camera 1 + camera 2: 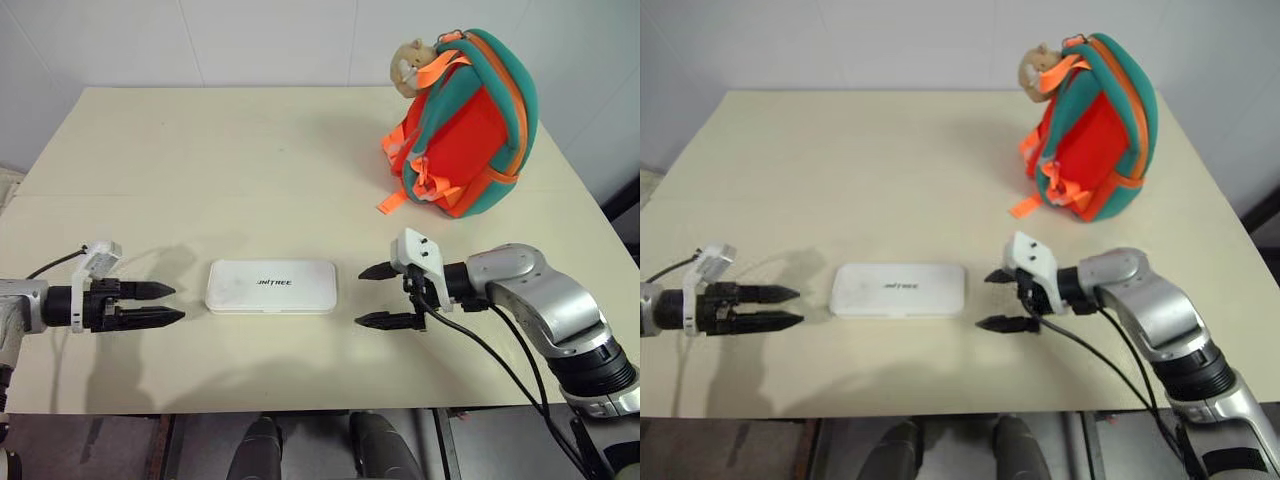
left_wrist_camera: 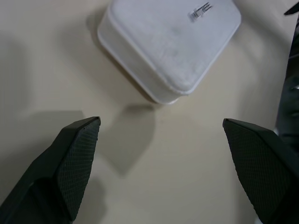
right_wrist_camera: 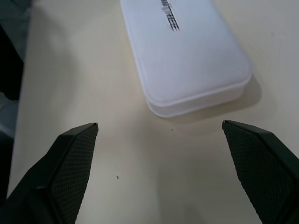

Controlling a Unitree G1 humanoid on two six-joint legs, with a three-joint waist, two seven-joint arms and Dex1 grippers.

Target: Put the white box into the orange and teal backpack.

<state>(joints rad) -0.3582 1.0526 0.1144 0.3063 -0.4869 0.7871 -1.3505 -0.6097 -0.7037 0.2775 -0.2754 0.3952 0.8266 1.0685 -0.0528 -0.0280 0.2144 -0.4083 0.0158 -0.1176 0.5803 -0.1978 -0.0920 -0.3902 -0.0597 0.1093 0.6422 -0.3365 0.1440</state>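
Note:
The white box [image 1: 271, 287] lies flat on the table [image 1: 200, 170] near its front edge, with its dark lettering facing up. The left gripper [image 1: 179, 303] hovers just off the box's left end, pointing at it, open and empty. My right gripper [image 1: 359, 296] faces the box's right end from a short gap away, also open and empty. Each wrist view shows a short end of the box [image 2: 168, 46] [image 3: 187, 56] ahead of the spread fingers [image 2: 77, 163] [image 3: 70, 163], not touching them. The orange and teal backpack [image 1: 470, 130] stands upright at the back right, with a tan plush charm [image 1: 408, 65] at its top.
Orange straps [image 1: 395, 200] trail from the backpack onto the table. A white wall [image 1: 250, 40] runs behind the table's far edge. The right arm's cable [image 1: 500, 370] hangs over the front edge.

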